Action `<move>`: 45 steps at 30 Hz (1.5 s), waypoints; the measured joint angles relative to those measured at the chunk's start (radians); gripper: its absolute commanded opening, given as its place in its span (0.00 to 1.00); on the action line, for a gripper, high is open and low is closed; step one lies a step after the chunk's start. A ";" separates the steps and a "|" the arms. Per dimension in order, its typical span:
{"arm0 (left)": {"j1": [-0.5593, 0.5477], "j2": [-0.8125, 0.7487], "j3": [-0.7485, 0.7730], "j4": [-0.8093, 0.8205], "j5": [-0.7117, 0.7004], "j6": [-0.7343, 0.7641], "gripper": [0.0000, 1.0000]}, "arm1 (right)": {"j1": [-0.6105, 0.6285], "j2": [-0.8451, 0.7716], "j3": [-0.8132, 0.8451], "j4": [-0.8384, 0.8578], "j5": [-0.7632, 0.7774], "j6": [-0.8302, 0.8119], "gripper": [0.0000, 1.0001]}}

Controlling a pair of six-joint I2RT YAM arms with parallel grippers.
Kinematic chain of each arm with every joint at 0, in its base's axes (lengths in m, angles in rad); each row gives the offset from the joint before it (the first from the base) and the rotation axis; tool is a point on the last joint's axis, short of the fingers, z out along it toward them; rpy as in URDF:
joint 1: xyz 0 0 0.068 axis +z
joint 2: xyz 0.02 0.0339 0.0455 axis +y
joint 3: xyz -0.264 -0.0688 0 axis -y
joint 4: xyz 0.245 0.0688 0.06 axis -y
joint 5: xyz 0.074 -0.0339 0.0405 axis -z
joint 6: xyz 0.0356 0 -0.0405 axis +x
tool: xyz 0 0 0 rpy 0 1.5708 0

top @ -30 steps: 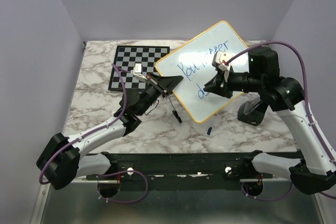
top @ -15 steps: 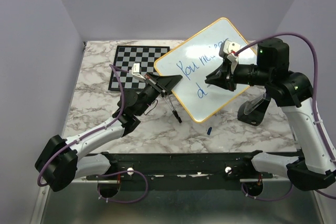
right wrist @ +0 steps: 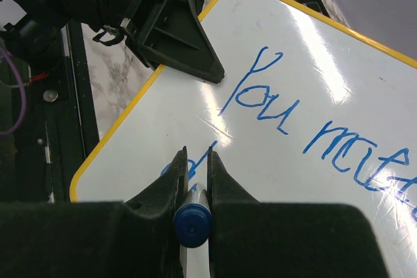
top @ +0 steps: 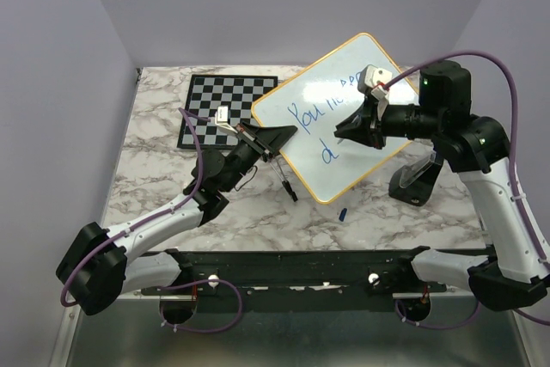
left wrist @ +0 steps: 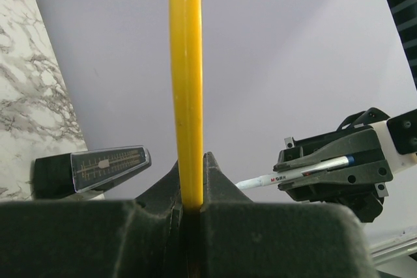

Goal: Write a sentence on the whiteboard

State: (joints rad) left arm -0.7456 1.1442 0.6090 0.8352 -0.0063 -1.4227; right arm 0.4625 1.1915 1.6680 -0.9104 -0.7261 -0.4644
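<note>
Second line barely begun.
The left gripper has its jaws clenched on the whiteboard's yellow edge, holding it mid-tabletop beside the chessboard. The right gripper's jaws grasp the marker, pointed at the lower line. The sentence shows "You", a second word, then one "d"; the rest seems unwritten.

Left tool clamped shut, arm stretched forward; right tool clamped shut, arm raised
</note>
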 measured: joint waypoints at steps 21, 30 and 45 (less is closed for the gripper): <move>0.000 0.000 -0.002 0.001 0.000 -0.004 0.00 | 0.000 0.011 0.019 -0.003 0.000 -0.003 0.01; 0.000 0.000 -0.004 0.002 0.000 -0.005 0.00 | 0.000 0.024 0.019 -0.003 -0.001 -0.008 0.01; 0.000 0.002 -0.004 0.015 0.001 -0.006 0.00 | 0.000 0.038 -0.045 0.003 -0.027 -0.007 0.01</move>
State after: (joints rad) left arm -0.7452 1.1465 0.6052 0.8505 -0.0055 -1.4284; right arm 0.4625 1.2297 1.6226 -0.9073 -0.7532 -0.4717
